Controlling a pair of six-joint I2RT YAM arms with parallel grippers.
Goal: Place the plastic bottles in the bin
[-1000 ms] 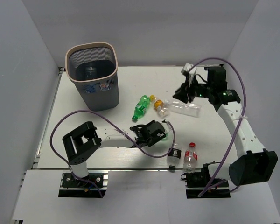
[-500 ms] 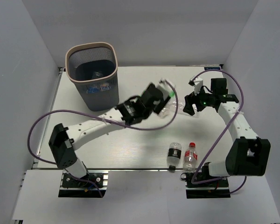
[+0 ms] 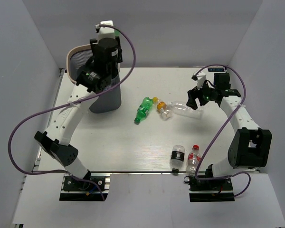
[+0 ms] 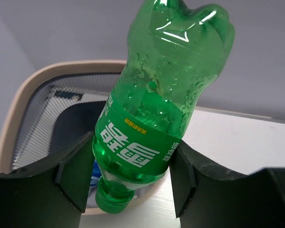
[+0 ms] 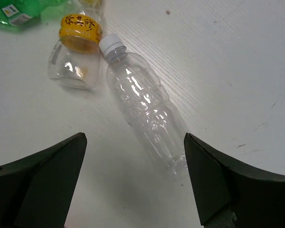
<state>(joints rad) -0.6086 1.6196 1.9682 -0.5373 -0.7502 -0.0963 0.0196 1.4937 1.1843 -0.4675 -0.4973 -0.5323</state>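
Hanging above the grey perforated bin [image 4: 80, 66], a green plastic bottle [image 4: 156, 104] was clenched by the left jaws; release was judged due; right jaws were spread.

The green bottle [image 4: 166, 95] is of glossy, translucent plastic, with small drops on its wall. The clear bottle [image 5: 142, 109] is of thin, shiny plastic with ribs. The bin [image 4: 76, 67] has a smooth, matt beige rim and a dark perforated wall. The table [image 5: 228, 47] is white and matt, with a fine grain.
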